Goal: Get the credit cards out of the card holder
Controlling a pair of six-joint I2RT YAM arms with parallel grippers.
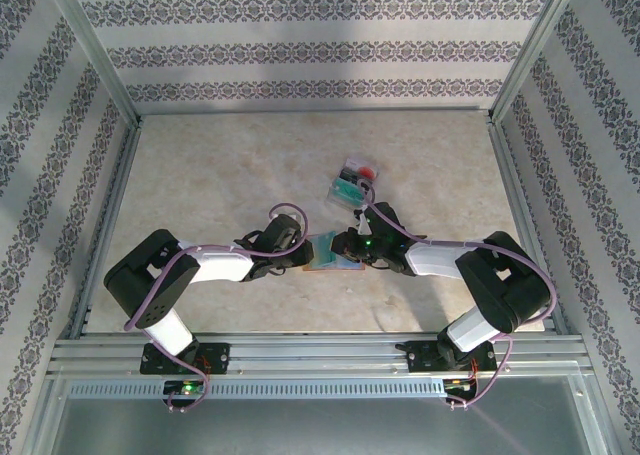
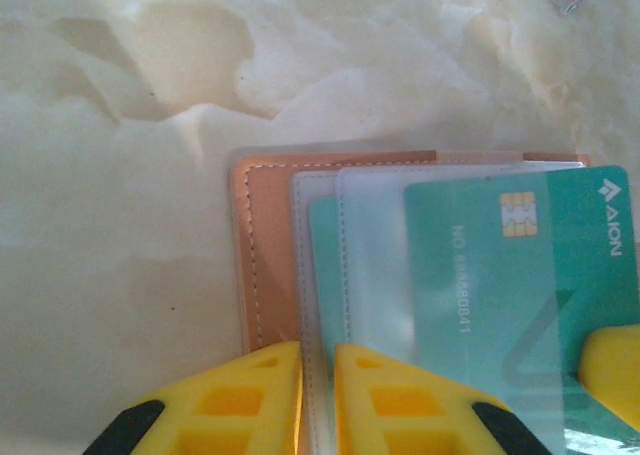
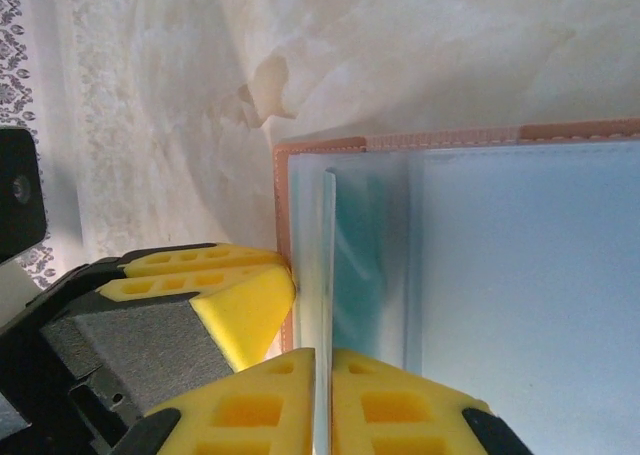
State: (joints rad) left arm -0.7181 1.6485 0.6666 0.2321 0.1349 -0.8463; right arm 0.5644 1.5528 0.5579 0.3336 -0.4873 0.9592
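Observation:
The brown card holder (image 1: pixel 332 265) lies open on the table between both arms, its grey-blue pockets (image 2: pixel 370 245) facing up. A teal credit card (image 2: pixel 520 275) with a gold chip sticks halfway out of a pocket. My right gripper (image 3: pixel 323 375) is slightly open at this card's thin edge (image 3: pixel 326 245), and one of its fingers (image 2: pixel 612 375) shows over the card's corner. My left gripper (image 2: pixel 318 375) rests its tips on the holder's stitched edge (image 2: pixel 262 255), jaws a narrow gap apart with nothing clamped between them. A second teal card (image 2: pixel 322 265) sits deeper in a pocket.
A small clear plastic box with teal and red things inside lies on the table just beyond the holder. The left gripper's fingers (image 3: pixel 240 300) touch the holder's corner beside my right fingers. Metal rails and patterned walls border the table.

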